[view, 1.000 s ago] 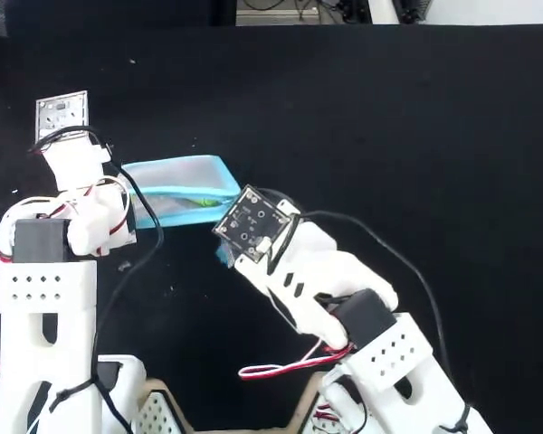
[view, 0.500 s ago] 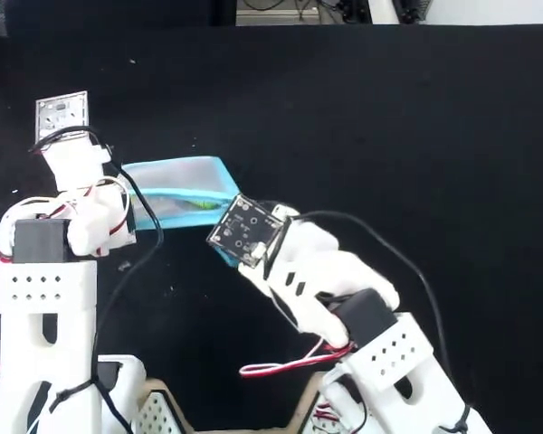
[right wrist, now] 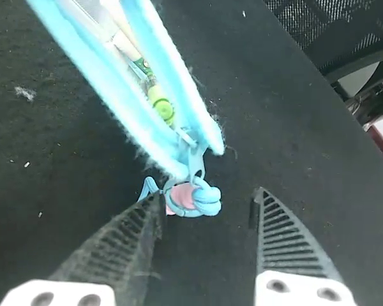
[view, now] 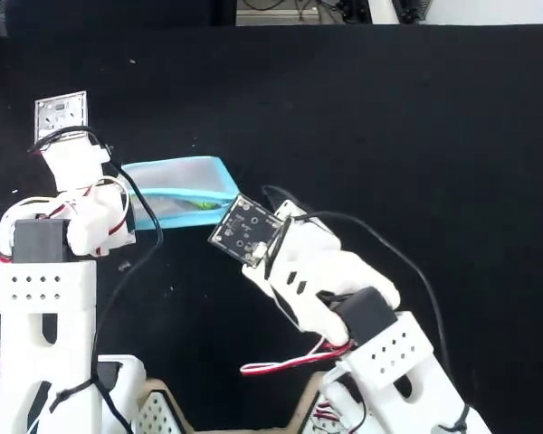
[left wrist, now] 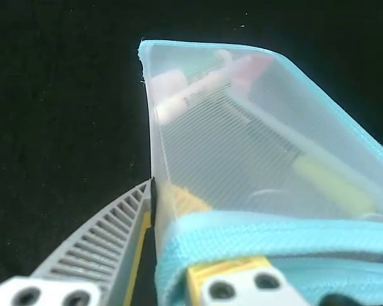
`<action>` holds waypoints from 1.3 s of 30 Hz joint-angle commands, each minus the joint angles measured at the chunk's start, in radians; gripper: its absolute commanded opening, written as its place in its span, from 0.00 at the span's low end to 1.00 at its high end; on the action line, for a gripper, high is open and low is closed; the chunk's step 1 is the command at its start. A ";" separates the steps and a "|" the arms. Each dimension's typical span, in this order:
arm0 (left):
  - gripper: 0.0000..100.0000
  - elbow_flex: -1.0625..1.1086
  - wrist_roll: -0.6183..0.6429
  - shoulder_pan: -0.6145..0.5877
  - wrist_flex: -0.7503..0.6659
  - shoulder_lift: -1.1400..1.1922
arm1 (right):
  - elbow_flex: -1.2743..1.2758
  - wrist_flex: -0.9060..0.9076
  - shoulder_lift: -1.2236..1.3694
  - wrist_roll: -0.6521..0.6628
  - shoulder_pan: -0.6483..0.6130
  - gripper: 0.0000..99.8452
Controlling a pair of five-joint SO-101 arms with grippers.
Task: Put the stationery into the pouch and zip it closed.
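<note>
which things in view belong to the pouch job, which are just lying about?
Job: pouch, stationery inside it, zipper pull, left end effector clamping the pouch, right end effector open at the pull.
Background: black table, mesh panel beyond it.

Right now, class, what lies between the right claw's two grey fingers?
The knotted blue-and-pink zip pull of the turquoise mesh pouch, in the right wrist view.

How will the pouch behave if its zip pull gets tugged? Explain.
Probably floppy: the pouch is thin see-through mesh, so it may buckle unless the left pincer clamping its end holds. Likely light, with just a few pens inside. The zip pull, a small cord knot, could slip.
</note>
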 commanded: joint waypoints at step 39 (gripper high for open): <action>0.03 -0.027 -0.006 -0.012 0.012 -0.005 | 0.013 -0.207 0.213 -0.114 -0.028 0.19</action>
